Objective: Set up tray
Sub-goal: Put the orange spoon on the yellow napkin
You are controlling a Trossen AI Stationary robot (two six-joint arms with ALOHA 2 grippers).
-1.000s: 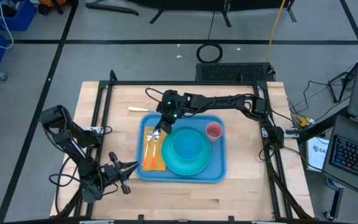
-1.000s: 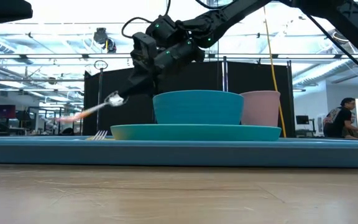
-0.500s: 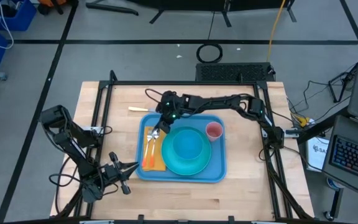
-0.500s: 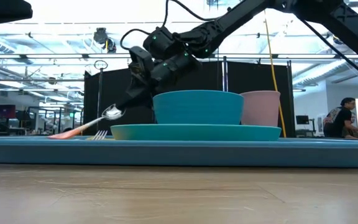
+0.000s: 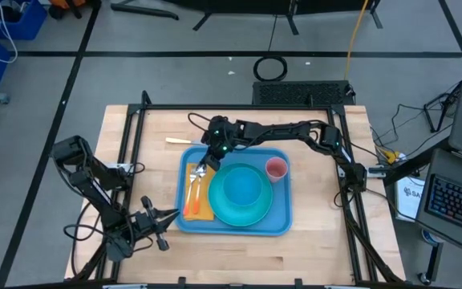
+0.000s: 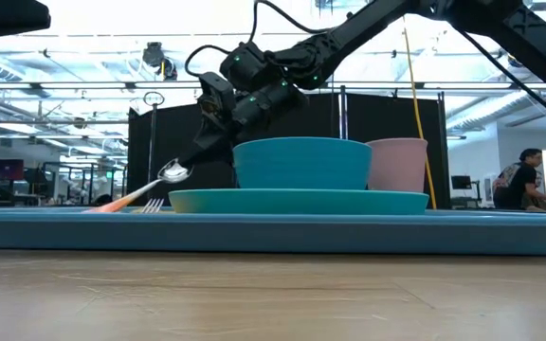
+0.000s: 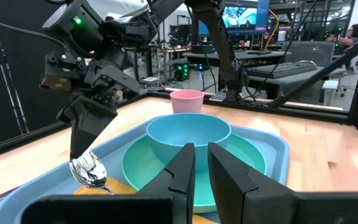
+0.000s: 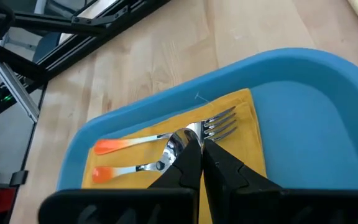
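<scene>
Right hand (image 5: 204,164) pinches spoon (image 8: 143,142) (over the tray (image 5: 279,218)).

The tray (image 5: 277,221) is a large, flat, light-blue plastic rectangle with rounded corners and a low raised rim. It lies level on the wooden table (image 5: 311,249), roughly at the table's middle, long sides running left to right. From table height the tray (image 6: 273,232) shows as a thin blue band resting flush on the wood. Its rounded corner and smooth blue floor (image 8: 316,118) appear in the right wrist view, its rim (image 7: 272,138) in the left wrist view
</scene>
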